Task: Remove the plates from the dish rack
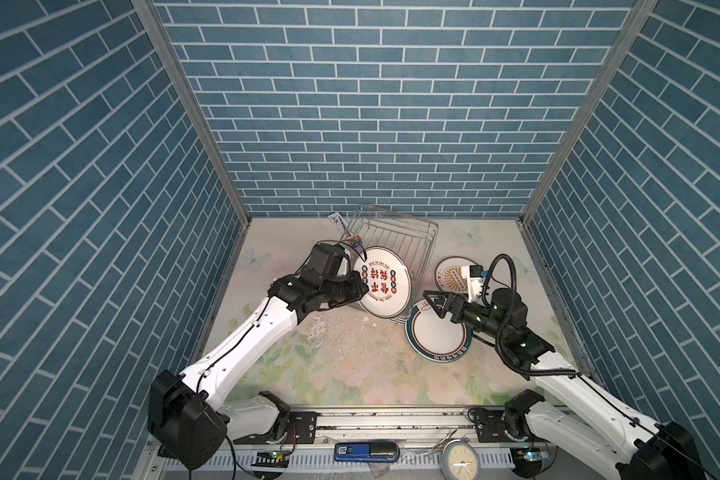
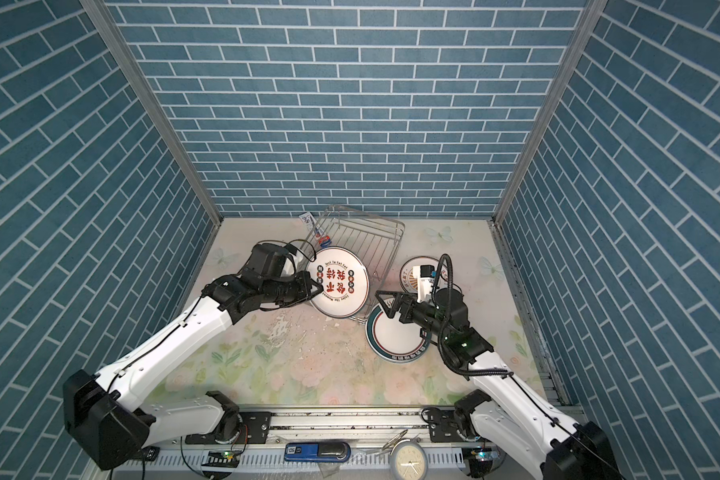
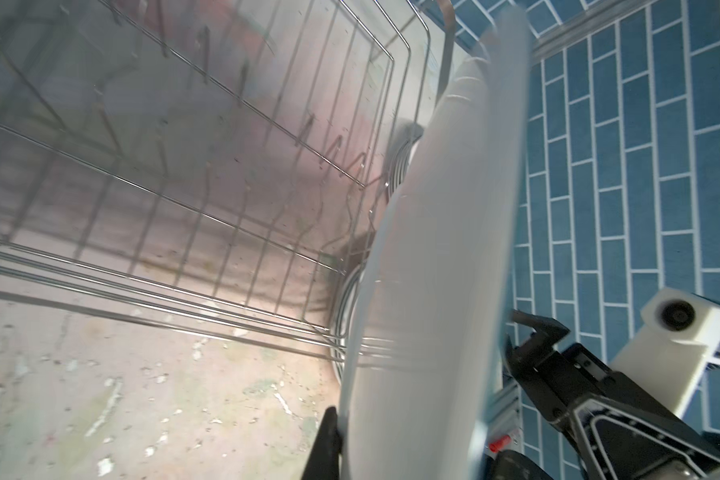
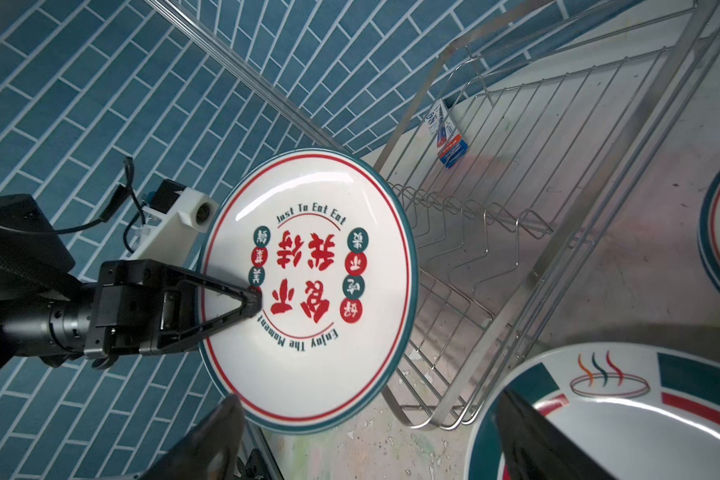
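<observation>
A glossy round red-lettered plate (image 1: pixel 385 282) is clamped nearly upright by the left gripper (image 2: pixel 320 289) at the near end of the silver wire dish rack (image 1: pixel 395 237), while the right gripper (image 1: pixel 432 306) is held with jaws spread above a flat teal-rimmed plate (image 1: pixel 437 338).

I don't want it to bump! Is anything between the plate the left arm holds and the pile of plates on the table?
Yes. The open right gripper hovers over the plate pile, at its edge nearest the red-lettered plate held in the left gripper, right in that path.
</observation>
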`<action>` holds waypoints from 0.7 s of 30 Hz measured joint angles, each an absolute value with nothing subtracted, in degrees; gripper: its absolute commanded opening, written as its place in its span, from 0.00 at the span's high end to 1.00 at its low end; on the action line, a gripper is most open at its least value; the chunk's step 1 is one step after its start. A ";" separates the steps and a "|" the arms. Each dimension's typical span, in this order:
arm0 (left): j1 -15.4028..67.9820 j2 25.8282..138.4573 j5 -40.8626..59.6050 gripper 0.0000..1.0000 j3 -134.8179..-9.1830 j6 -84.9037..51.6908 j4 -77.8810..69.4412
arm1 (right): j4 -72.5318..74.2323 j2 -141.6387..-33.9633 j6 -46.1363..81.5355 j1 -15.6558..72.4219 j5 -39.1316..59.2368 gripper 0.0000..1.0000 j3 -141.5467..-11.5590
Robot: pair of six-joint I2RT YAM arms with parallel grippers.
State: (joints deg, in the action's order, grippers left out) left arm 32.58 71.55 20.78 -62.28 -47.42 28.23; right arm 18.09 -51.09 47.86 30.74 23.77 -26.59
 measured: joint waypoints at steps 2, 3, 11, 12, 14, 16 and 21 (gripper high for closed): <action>33.54 71.55 21.78 1.00 -61.19 -49.74 25.08 | 20.38 -51.79 49.10 30.74 24.16 0.13 -26.13; 34.17 71.55 22.11 1.00 -60.66 -50.94 23.16 | 21.58 -52.31 49.69 30.74 24.36 0.14 -25.89; 37.89 71.53 24.45 1.00 -56.31 -56.42 11.66 | 27.66 -56.40 52.71 30.74 25.02 0.27 -24.64; 38.09 71.53 24.73 1.00 -55.81 -56.86 10.48 | 28.73 -57.04 52.90 30.74 25.28 0.31 -24.49; 38.50 71.64 25.17 1.00 -55.31 -57.25 9.13 | 31.24 -58.59 53.87 30.74 25.91 0.40 -24.36; 39.03 71.92 25.61 1.00 -55.24 -57.45 7.99 | 33.78 -60.03 54.70 30.74 26.44 0.48 -24.36; 39.59 72.01 27.00 0.98 -55.24 -57.63 6.09 | 40.62 -61.73 57.47 30.65 26.81 0.74 -23.16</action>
